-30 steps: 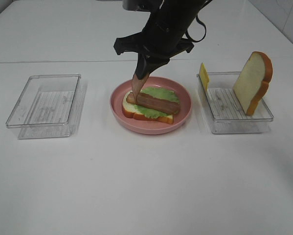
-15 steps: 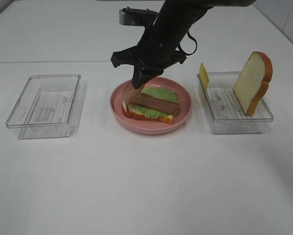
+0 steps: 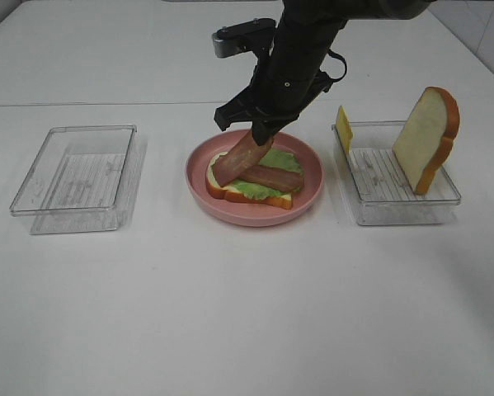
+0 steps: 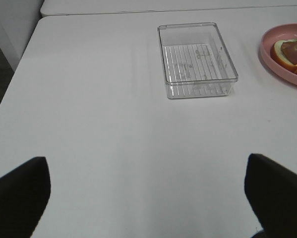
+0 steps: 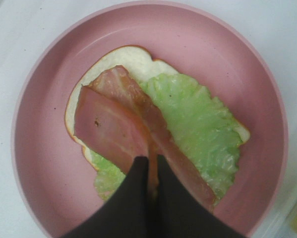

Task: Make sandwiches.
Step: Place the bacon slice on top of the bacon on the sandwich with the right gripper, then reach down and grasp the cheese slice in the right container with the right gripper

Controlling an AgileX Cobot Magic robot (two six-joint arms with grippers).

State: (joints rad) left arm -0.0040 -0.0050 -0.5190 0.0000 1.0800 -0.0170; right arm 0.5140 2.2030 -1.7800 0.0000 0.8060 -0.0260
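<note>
Pinching a bacon strip [image 3: 241,157] tight in the right gripper [image 3: 260,139], trailing it over the sandwich [image 3: 251,193] on the pink plate [image 3: 312,180]; holding the left gripper [image 4: 148,192] spread wide above the table [image 4: 103,129].

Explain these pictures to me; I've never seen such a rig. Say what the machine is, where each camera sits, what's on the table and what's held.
This is a robot with two arms, each ending in a gripper. One picture looks down from a high camera; the other two come from cameras on the wrists. On the table stands a pink plate between two clear trays: the left tray looks empty, the right tray holds an upright bread slice and cheese. On the plate lie a bottom slice, lettuce and a bacon strip. The right gripper is shut on a second strip, whose lower end appears to touch the sandwich. The left gripper is open, holding nothing, away from the plate.
</note>
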